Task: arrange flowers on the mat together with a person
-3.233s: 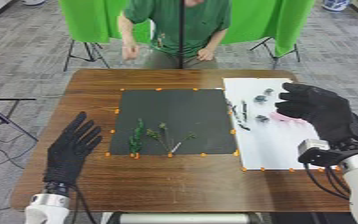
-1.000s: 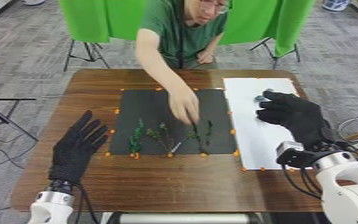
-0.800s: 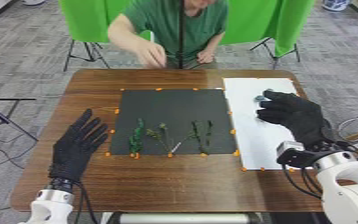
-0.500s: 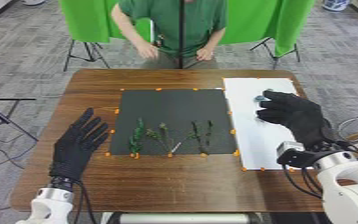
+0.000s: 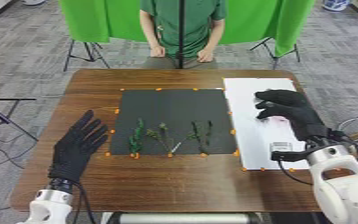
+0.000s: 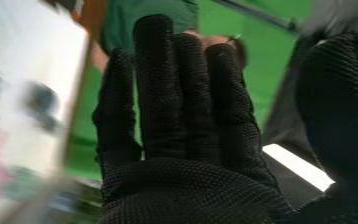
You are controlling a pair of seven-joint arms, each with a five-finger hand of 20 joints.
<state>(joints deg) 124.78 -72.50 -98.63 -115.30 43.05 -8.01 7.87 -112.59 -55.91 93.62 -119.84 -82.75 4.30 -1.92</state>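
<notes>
Showing spread fingers, the left hand [image 5: 72, 150] was at lower left. Green sprigs [image 5: 136, 137] lay low on the central dark mat [image 5: 158, 106]. At right, the right hand [image 5: 293, 112], fingers straight, was above the white sheet [image 5: 255, 147].

The white left arm [image 5: 49, 207] comes in from the near left corner, its black-gloved left hand [image 5: 71, 150] over the left side of the bench [image 5: 158, 192], fingers straight, slightly fanned and pointing forward. The right arm [image 5: 342, 172] angles in from the near right, its gloved right hand [image 5: 295, 114] held farther forward. In the right wrist view the right hand [image 6: 189, 185] has its fingers [image 6: 162, 90] extended close together, the thumb [image 6: 335, 95] standing apart from them.
</notes>
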